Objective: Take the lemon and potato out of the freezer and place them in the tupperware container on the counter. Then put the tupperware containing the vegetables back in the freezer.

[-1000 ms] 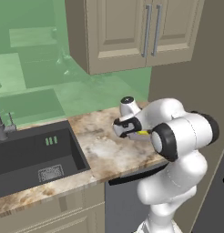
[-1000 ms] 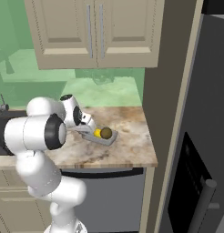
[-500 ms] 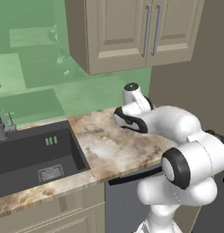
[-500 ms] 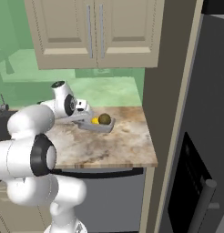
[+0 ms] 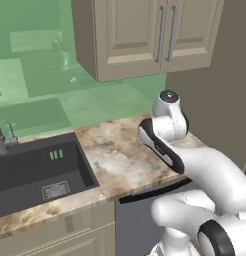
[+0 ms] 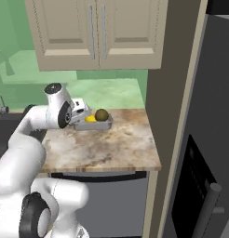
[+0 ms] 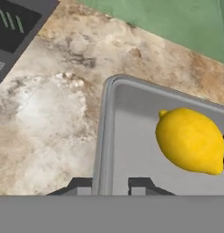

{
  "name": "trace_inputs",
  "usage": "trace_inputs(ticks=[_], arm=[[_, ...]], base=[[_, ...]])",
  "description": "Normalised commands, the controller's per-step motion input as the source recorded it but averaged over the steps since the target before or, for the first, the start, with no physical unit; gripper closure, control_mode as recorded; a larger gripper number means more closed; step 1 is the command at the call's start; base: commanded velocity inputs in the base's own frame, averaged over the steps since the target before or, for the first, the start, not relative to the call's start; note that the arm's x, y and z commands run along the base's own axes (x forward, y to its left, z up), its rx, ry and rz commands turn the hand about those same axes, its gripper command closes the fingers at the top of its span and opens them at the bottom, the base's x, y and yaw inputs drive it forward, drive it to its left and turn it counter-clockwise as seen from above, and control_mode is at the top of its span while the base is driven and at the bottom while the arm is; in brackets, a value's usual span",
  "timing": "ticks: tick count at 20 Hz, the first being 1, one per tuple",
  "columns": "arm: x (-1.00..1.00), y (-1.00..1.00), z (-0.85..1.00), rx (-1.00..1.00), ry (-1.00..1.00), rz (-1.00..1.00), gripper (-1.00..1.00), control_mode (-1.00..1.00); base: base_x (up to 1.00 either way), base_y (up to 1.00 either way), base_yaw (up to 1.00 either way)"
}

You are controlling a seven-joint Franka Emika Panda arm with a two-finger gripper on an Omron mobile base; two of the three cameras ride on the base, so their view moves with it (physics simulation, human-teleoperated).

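The counter point(image 6: 107, 148) is a beige-and-brown marbled stone top that runs from a dark sink point(image 5: 37, 170) on one side to a tall brown side panel on the other. Near its back edge, by the green wall, is the tupperware container point(image 6: 93, 124), a shallow grey tray. In the hand view the tray's rim point(image 7: 101, 136) appears above the marbled stone.

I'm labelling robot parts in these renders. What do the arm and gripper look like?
The arm is glossy white, built of rounded links with dark bands at the joints and a grey end cap. The gripper has two small dark, squared finger tips. No cables or markings are visible.
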Motion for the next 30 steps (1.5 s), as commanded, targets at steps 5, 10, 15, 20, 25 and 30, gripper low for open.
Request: trace_inputs(ticks=[5, 10, 15, 20, 25, 30], arm=[[-1.00, -0.25, 0.25, -0.04, -0.21, 0.59, 1.00, -1.00], [-0.90, -0.32, 0.44, -0.12, -0.12, 0.61, 1.00, -1.00], [-0.82, -0.09, 0.67, -0.19, -0.01, 0.47, 1.00, -1.00], [-0.43, 0.05, 0.65, -0.19, 0.03, 0.19, 1.00, -1.00], [-0.22, 0.12, 0.28, -0.15, -0.01, 0.01, 1.00, -1.00], [-0.23, 0.00, 0.07, -0.04, -0.04, -0.01, 1.00, -1.00]], base=[[0.00, 0.00, 0.00], [0.00, 0.00, 0.00], [0.00, 0.00, 0.00], [0.00, 0.00, 0.00], [0.00, 0.00, 0.00], [0.00, 0.00, 0.00]])
